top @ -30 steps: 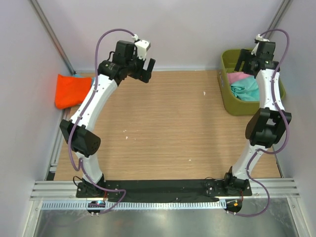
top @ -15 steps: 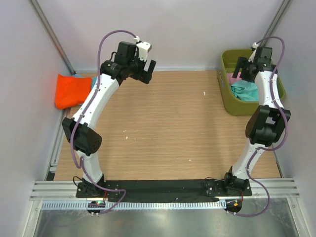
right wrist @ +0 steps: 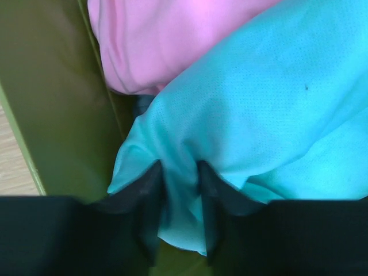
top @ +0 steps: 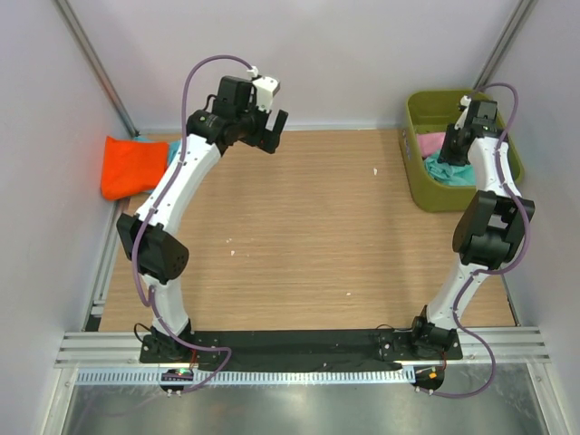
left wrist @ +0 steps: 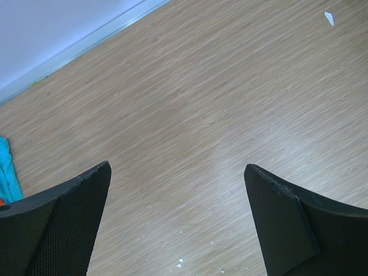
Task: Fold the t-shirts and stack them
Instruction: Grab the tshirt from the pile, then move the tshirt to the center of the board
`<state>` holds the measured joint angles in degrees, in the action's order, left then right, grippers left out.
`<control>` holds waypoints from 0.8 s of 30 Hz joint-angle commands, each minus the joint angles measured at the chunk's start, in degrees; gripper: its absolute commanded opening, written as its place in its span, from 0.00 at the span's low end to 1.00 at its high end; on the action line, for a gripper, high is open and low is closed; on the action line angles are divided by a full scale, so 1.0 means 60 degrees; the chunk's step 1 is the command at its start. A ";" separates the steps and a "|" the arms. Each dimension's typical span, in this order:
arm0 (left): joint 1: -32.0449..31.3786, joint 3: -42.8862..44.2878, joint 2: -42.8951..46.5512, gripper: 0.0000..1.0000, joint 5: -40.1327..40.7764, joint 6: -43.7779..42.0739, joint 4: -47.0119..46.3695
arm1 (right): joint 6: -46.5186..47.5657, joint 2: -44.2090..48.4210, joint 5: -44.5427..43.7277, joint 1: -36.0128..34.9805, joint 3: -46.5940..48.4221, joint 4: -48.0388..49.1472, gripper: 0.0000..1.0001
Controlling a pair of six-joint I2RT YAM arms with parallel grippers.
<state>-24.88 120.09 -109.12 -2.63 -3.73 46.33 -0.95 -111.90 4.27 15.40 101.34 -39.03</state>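
Note:
A teal t-shirt (right wrist: pixel 270 103) lies crumpled in the olive-green bin (top: pixel 426 195) at the back right, with a pink t-shirt (right wrist: pixel 161 34) beside it against the bin wall. My right gripper (right wrist: pixel 181 172) is down inside the bin, its jaws pinched on a fold of the teal cloth near its edge. From above, the right gripper (top: pixel 456 145) covers part of the pink t-shirt (top: pixel 430 142) and the teal t-shirt (top: pixel 446 169). An orange t-shirt (top: pixel 131 166) lies folded at the far left. My left gripper (top: pixel 270 134) hangs open above the back of the table, holding nothing.
A sliver of teal cloth (left wrist: pixel 7 169) shows beside the orange t-shirt at the left edge. The wooden table (top: pixel 308 227) is walled in by grey panels on three sides. Small white specks (left wrist: pixel 329 17) dot the wood.
My right gripper has sunk into the bin and its jaws have closed onto a fold of the teal t-shirt. The left arm has barely shifted.

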 commanded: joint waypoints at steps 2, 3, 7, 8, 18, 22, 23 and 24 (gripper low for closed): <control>-0.0101 0.0434 -0.0006 0.99 0.0117 -0.0199 -0.0045 | 0.0085 0.0573 0.0210 0.0041 0.0043 0.0103 0.16; -0.0101 0.0419 0.0008 0.99 0.0131 -0.0185 -0.0060 | 0.0114 0.0617 0.0225 0.0041 0.0073 0.0103 0.10; -0.0145 0.0478 -0.0007 0.99 0.0233 -0.0214 -0.0118 | 0.0317 0.0865 0.0196 0.0041 0.0555 0.0001 0.01; -0.0145 0.0492 -0.0007 0.99 0.0277 -0.0214 -0.0147 | 0.0392 0.0939 0.0254 0.0041 0.1035 -0.0014 0.01; -0.0145 0.1034 -0.0094 1.00 0.4623 0.0094 -0.1375 | 0.1886 0.1905 0.2023 -0.0427 0.4642 -0.0102 0.01; 0.0250 0.1049 -0.0051 0.99 0.6076 0.0356 -0.1774 | 0.2253 0.2681 0.2364 -0.1129 0.4453 0.0293 0.01; 0.0381 0.1049 -0.0036 1.00 0.6137 0.0488 -0.1774 | 0.2413 0.2784 0.2378 -0.1348 0.4366 0.0293 0.01; 0.0629 0.1020 0.0008 1.00 0.6195 0.0576 -0.1730 | 0.2472 0.3017 0.2437 -0.1771 0.4336 0.0293 0.01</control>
<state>-24.14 123.85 -109.89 26.15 -2.85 40.07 10.46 -97.43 14.83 9.02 126.23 -39.81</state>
